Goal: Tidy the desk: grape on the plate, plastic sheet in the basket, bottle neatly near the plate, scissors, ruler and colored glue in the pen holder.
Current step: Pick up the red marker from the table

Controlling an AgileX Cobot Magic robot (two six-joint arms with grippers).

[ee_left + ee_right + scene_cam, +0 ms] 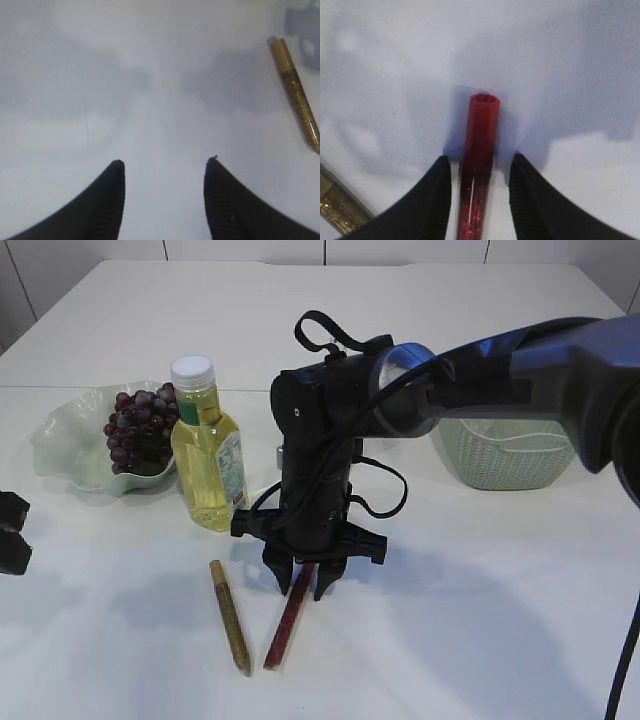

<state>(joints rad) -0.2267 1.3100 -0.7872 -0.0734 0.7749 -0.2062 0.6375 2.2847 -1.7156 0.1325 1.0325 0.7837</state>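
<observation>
A red glitter glue tube (285,625) lies on the white table, and in the right wrist view (484,115) it runs between my fingers. My right gripper (305,585) is lowered over its upper end, open, one finger on each side with small gaps (480,162). A gold glitter glue tube (230,618) lies just to the left; it also shows in the left wrist view (295,92). My left gripper (165,162) is open and empty over bare table, at the exterior view's left edge (10,530). Purple grapes (140,430) lie on the pale green plate (70,440). A yellow bottle (207,455) stands upright beside the plate. Scissors, ruler, plastic sheet and pen holder are out of view.
A pale green woven basket (505,455) stands at the right, partly hidden behind my right arm. The bottle stands close to the left of my right gripper.
</observation>
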